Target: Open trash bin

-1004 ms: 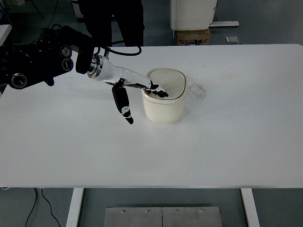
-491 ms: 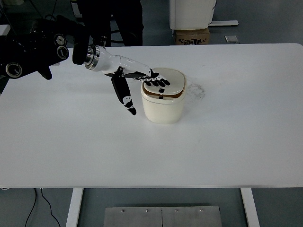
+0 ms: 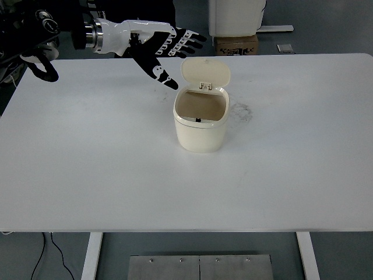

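A small cream trash bin [image 3: 200,129] stands near the middle of the white table [image 3: 291,163]. Its lid [image 3: 206,73] stands upright, hinged at the far side, and the brown inside shows. My left hand [image 3: 169,48] is raised above the table to the upper left of the bin, clear of the lid, fingers spread and holding nothing. The thumb points down toward the table. The right arm is out of view.
A dark smudge [image 3: 242,111] marks the table just right of the bin. A person's dark legs [image 3: 152,23] stand behind the far edge. A cardboard box [image 3: 236,44] and a white unit [image 3: 238,16] sit on the floor beyond the table.
The lid went from shut to standing open. My left hand lifted off the bin's lid and moved up and back, away from it.
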`<state>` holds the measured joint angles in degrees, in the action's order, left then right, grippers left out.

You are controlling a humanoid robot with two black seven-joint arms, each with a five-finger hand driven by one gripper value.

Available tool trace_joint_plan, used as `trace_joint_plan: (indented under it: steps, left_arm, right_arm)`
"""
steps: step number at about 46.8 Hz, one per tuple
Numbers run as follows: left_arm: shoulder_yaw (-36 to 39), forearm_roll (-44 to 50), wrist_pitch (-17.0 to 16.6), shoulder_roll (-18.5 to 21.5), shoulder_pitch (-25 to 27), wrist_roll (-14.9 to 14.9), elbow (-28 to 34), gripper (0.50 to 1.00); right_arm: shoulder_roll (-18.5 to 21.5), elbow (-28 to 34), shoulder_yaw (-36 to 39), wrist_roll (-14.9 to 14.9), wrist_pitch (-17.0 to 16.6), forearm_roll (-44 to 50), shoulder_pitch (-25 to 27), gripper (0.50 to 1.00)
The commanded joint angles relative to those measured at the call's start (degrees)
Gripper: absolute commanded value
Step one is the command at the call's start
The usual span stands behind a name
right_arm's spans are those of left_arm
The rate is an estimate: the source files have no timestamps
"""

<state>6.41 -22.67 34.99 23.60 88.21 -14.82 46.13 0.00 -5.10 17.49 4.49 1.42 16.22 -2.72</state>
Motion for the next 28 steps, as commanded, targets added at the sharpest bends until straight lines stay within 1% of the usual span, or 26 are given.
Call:
trace_joint_plan:
  steps: [1,6,10,15,20,24,28]
  left_arm:
    - [-0.26,4.64,0.01,0.04,-1.02,-0.12,-1.39,1.0]
    - [-1.4,10.01,-0.01,0.13,-2.78,-0.3,-2.45,1.0]
    - [-2.89,14.05,-3.17,0.22,-4.88,-0.3,-2.71,1.0]
    - [-5.18,17.74,-7.47,1.27,-7.78,-0.39,-2.98,1.0]
    - [-9.3,21.35,-10.9,1.71,-11.38,-0.56,-3.68,1.0]
    - [-13.17,23.28,-11.88,2.24,-14.99,-0.56,-5.35,1.0]
    - [-17.48,24.16,-11.96,2.59,-18.85,-0.65,-7.19,1.0]
  right_arm:
    - [0.0,0.0,0.0,-0.01,-0.01,-0.05,0.0,0.991]
    - [0.0,0.0,0.0,-0.01,-0.01,-0.05,0.0,0.991]
    - [0.0,0.0,0.0,-0.01,-0.01,-0.05,0.0,0.991]
    - [0.0,0.0,0.0,-0.01,-0.01,0.04,0.0,0.991]
    - [0.0,0.0,0.0,-0.01,-0.01,-0.05,0.0,0.991]
    - [0.0,0.0,0.0,-0.01,-0.01,-0.05,0.0,0.991]
    - [0.0,0.0,0.0,-0.01,-0.01,-0.05,0.0,0.991]
